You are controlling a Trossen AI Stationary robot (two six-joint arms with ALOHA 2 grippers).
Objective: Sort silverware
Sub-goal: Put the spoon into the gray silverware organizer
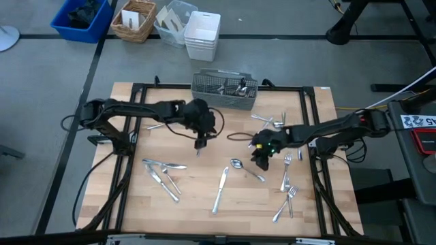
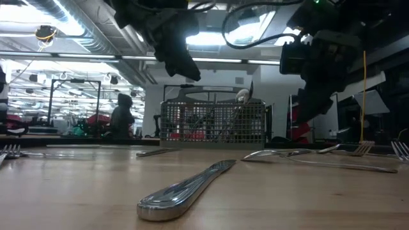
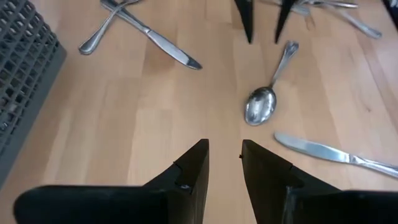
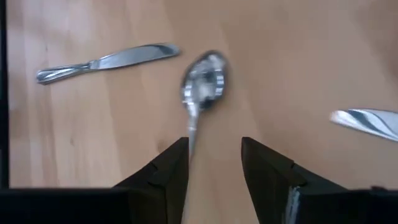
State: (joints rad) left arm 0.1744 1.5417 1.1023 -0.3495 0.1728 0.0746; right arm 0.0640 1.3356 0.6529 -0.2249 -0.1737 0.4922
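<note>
On the left of the table point(image 1: 204, 197), two knives point(image 1: 162, 175) and a fork lie untouched. The left gripper point(image 1: 199, 144) hangs empty over bare wood in front of the caddy point(image 1: 223, 92), fingers narrowly apart. A lone knife point(image 1: 220, 188) lies mid-table. The right gripper point(image 4: 214, 163) is spread, hovering well above a spoon point(image 4: 203, 84). More forks point(image 1: 287, 182) lie scattered to the right.

If the fingers close off-centre, the thin handle will likely skid flat on the wood or pivot away. The caddy's contents are hard to make out.
</note>
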